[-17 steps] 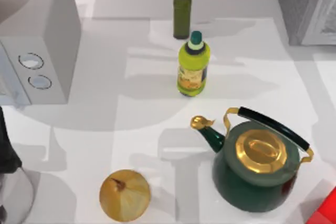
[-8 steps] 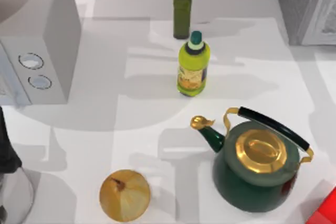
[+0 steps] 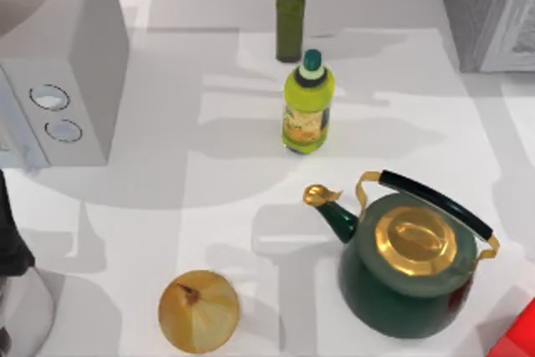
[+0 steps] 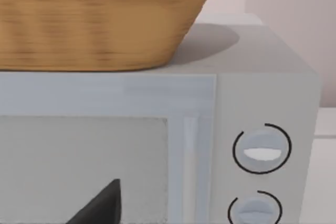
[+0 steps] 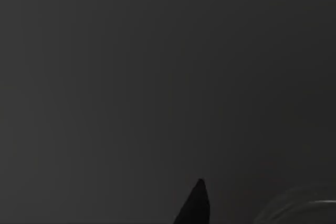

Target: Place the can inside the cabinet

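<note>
From above, nothing on the white counter (image 3: 217, 181) has shifted over the last second: the dark green kettle with its brass lid (image 3: 410, 261) sits where it sat. The yellow-green bottle with a teal cap (image 3: 308, 106) stands beyond the kettle's spout, the dark olive glass bottle (image 3: 289, 12) farther back again, and the tan onion-like bulb (image 3: 199, 311) off to the kettle's left. The red sliver on the kettle's right flank is a reflection, not the can, so we cannot tell whether the can is grasped or the task barely begun. The grey cabinet (image 3: 489, 10) stands well behind the kettle, at the counter's back right corner. Our left wrist view faces the pale grey microwave with two round knobs (image 4: 262, 150) and a woven wicker basket (image 4: 100, 19) on top, with one dark tip of the left pincer (image 4: 100, 208) at the edge; we cannot tell whether it is released or clenched. Our right wrist view is dark.
</note>
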